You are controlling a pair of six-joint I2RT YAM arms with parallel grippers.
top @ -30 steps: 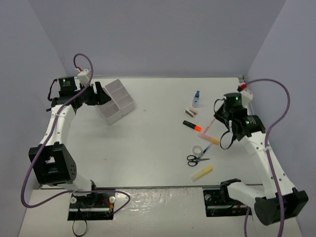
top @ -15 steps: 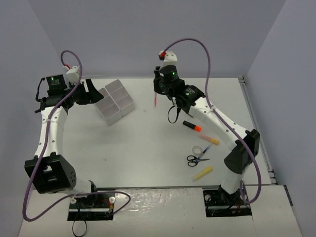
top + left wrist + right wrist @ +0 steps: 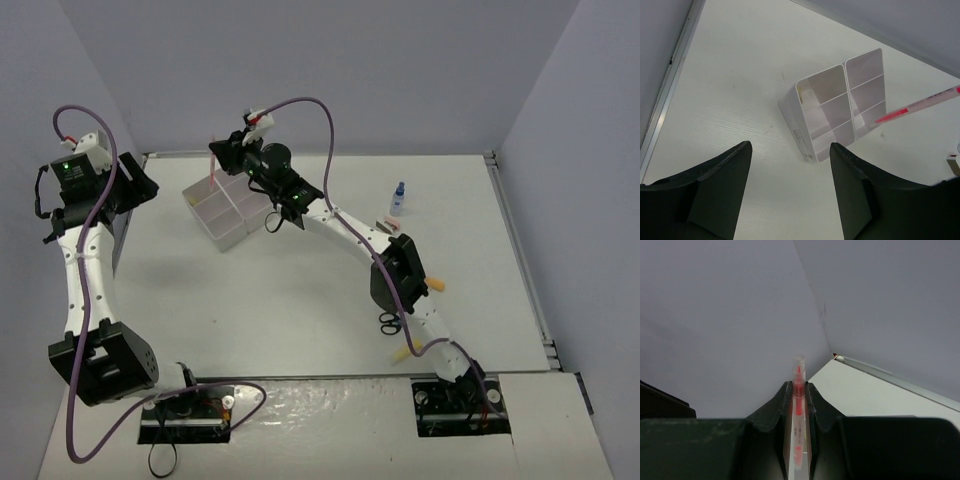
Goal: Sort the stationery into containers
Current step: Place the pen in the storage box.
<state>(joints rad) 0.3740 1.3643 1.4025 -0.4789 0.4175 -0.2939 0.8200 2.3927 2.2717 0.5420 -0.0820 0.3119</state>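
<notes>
Red pen [image 3: 917,106], clenched in the right gripper's [image 3: 798,386] jaws, hangs over the white compartment tray [image 3: 796,127], apparently for dropping in, while the left gripper [image 3: 137,187] stands left of the tray, jaws released.

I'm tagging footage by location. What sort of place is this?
Probably a robotics lab cell: left arm and right arm fixed to a white table, plain walls closing it in.

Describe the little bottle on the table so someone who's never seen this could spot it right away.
Look at the white table and go to its far right part, away from the white compartment tray. The tiny bottle stands there, just behind a pink eraser; it alone has a blue cap and stands upright.
</notes>
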